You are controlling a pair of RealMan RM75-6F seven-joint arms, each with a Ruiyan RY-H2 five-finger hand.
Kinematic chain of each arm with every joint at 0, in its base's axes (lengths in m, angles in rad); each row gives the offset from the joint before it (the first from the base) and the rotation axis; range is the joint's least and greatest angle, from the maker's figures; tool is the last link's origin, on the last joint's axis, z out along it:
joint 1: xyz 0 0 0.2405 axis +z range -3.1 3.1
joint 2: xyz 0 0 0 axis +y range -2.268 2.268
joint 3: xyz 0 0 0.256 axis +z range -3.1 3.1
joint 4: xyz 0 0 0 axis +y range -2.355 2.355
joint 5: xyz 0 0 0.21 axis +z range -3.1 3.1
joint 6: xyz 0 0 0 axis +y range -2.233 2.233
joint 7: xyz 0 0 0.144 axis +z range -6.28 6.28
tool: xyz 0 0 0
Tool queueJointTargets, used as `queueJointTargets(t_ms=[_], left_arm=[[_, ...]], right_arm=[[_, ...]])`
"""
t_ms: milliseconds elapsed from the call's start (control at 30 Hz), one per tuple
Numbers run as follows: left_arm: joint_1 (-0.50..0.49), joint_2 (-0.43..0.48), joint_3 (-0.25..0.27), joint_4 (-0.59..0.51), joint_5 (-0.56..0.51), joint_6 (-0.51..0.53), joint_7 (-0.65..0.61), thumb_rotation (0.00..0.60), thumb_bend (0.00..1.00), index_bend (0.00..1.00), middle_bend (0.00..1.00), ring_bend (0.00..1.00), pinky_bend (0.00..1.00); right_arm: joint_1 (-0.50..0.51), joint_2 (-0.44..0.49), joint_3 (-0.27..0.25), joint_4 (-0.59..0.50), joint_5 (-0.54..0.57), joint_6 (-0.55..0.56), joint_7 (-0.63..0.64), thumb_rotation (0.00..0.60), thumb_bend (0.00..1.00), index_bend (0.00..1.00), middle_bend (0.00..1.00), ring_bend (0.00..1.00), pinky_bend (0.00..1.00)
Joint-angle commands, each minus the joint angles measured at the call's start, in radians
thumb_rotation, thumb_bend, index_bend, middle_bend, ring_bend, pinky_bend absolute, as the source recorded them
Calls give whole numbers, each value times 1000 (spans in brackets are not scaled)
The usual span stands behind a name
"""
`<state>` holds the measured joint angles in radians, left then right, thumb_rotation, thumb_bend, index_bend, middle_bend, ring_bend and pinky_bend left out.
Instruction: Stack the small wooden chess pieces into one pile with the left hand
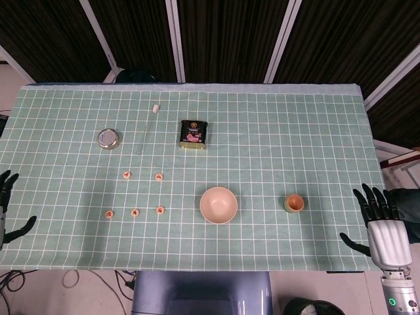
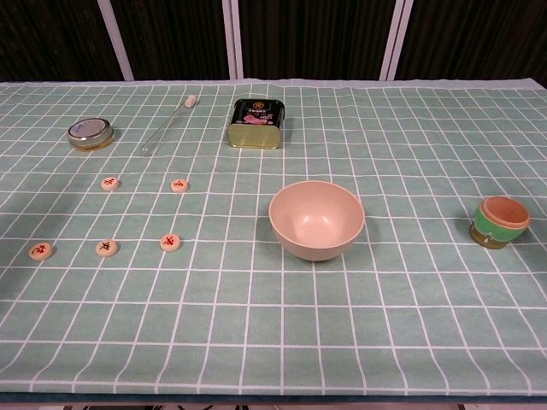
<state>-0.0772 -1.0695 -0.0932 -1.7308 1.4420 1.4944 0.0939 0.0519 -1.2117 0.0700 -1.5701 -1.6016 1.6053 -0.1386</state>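
Several small round wooden chess pieces with red marks lie flat and apart on the green checked cloth. Two sit further back (image 1: pixel 126 175) (image 1: pixel 158 176), and a front row holds three (image 1: pixel 109 214) (image 1: pixel 134 212) (image 1: pixel 160 210). The chest view shows the same pieces, back pair (image 2: pixel 109 183) (image 2: pixel 179 184) and front row (image 2: pixel 39 251) (image 2: pixel 106 248) (image 2: pixel 170 242). My left hand (image 1: pixel 6 210) shows at the left frame edge, fingers spread, holding nothing, well left of the pieces. Off the table's right front corner my right hand (image 1: pixel 379 220) is open, fingers upward.
A pink bowl (image 1: pixel 218 205) stands right of the pieces. An orange and green cup (image 1: pixel 294 203) is further right. A dark tin (image 1: pixel 193 134), a round metal lidded jar (image 1: pixel 108 138) and a thin clear rod (image 1: pixel 147 128) lie toward the back.
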Motion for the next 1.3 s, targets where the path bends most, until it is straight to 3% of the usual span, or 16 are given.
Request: queueJointTargets(t_ms=[33, 333, 600, 967, 1300], left_arm=[[-64, 2, -14, -2, -11, -90, 21, 600, 204, 96, 0, 0, 0], [-203, -27, -36, -75, -51, -269, 167, 600, 204, 154, 0, 0, 0], [-316, -174, -111, -55, -203, -310, 403, 600, 204, 192, 0, 0, 0], [-510, -342, -176, 92, -462, -443, 583, 600, 205, 236, 0, 0, 0], [-643, -492, -181, 270, -591, -512, 631, 600, 249, 320, 0, 0, 0]], right_arm=[[0, 0, 0, -1, 2, -1, 0, 600, 233, 90, 13, 0, 0], [-1, 0, 2, -4, 6, -2, 0, 600, 233, 90, 13, 0, 0], [-1, 3, 4, -6, 12, -4, 7, 600, 232, 90, 13, 0, 0], [-3, 5, 9, -14, 28, -7, 8, 600, 233, 89, 13, 0, 0], [-3, 6, 17, -21, 46, -12, 14, 600, 233, 89, 13, 0, 0]])
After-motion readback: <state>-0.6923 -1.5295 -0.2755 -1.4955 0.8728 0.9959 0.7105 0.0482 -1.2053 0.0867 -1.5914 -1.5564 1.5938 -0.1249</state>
